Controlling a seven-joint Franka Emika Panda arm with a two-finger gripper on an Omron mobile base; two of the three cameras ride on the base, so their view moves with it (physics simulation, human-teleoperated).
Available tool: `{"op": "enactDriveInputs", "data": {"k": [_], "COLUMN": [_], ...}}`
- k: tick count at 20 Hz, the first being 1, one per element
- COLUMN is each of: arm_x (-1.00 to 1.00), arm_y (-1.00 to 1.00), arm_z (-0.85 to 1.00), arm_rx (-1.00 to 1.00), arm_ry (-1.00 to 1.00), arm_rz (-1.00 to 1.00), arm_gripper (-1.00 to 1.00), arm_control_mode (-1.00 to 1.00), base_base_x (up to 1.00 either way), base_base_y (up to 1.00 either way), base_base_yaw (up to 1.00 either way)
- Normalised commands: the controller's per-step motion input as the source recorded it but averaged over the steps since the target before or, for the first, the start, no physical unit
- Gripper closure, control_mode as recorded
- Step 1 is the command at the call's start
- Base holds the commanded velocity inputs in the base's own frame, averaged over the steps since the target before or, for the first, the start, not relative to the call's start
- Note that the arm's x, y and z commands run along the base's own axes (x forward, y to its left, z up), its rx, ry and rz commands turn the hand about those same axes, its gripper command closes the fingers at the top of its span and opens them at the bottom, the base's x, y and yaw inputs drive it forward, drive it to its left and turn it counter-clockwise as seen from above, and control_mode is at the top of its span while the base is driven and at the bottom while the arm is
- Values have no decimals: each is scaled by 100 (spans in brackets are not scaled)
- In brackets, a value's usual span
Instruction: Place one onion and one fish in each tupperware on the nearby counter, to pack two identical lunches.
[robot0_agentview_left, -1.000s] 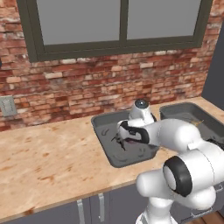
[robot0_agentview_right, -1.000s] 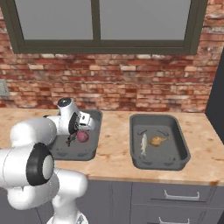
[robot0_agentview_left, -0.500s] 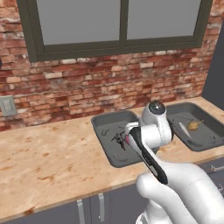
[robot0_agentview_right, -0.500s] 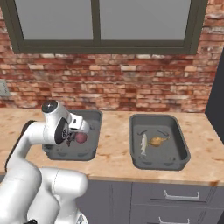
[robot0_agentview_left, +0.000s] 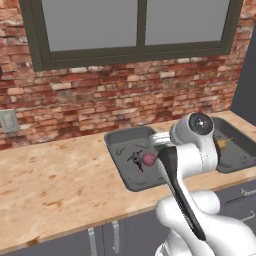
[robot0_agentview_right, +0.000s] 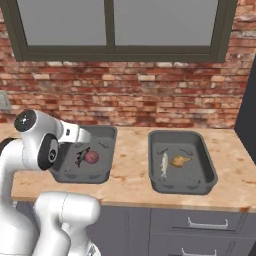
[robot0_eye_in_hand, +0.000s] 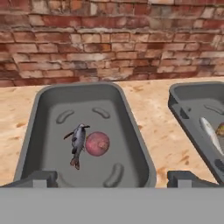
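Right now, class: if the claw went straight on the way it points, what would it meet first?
Probably the left grey tub, near the red onion and dark fish inside it. Depth is unclear.

Ahead of the wide-apart fingers (robot0_eye_in_hand: 43, 177) the left tupperware (robot0_eye_in_hand: 131, 131) lies open from above; a fish (robot0_eye_in_hand: 78, 144) touching an onion (robot0_eye_in_hand: 97, 144) fills its middle. Bare table (robot0_eye_in_hand: 153, 109) separates it from the right tupperware (robot0_eye_in_hand: 179, 105). The brick wall (robot0_eye_in_hand: 109, 39) closes off the far side.

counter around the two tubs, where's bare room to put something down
Free: the long stretch of counter left of the left tupperware, bordered by brick wall and front edge; also the strip between both tubs. Crowded: left tupperware's middle, fish touching onion; the right tupperware holds another pair.
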Motion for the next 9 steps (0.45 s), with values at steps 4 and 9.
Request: {"op": "enactDriveInputs", "data": {"k": [4, 9], "arm_x": [-44, -41], "arm_y": [44, 73], "arm_z": [40, -2], "arm_rx": [-17, -21], "arm_ry": [-9, -4], "arm_rz": [-1, 0], "arm_gripper": [-100, -100], "arm_control_mode": [-100, -100], "base_base_x": [0, 0], "base_base_y": [0, 0], "base_base_yaw": [0, 0]}}
